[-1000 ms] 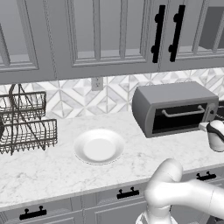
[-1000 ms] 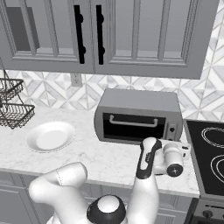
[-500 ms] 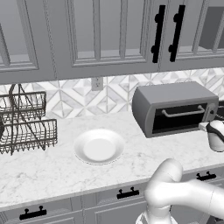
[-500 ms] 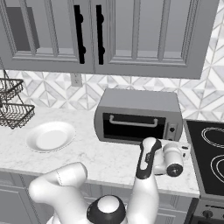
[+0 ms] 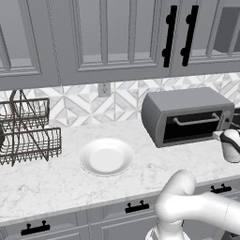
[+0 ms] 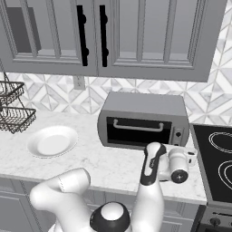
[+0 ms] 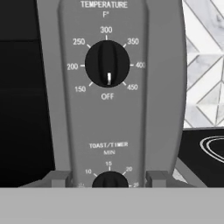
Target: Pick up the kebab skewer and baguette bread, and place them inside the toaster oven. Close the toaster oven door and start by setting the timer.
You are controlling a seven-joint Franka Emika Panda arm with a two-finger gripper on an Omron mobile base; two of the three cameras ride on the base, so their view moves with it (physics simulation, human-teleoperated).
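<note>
Marble counter [image 6: 104, 165], toaster oven [image 6: 142, 120], end effector [image 7: 109, 178] open around timer knob [image 7: 109, 180].

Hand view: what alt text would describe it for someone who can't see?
Close-up of the toaster oven control panel: the temperature knob points to OFF, and the gripper fingers flank the toast/timer knob at the bottom edge.

grey cabinets [image 5: 108, 42] | patterned tile backsplash [image 5: 84, 105] | marble counter [image 5: 56, 180]

A glossy white arm [image 6: 152, 199] of rounded segments, with dark joint bands and caps.
</note>
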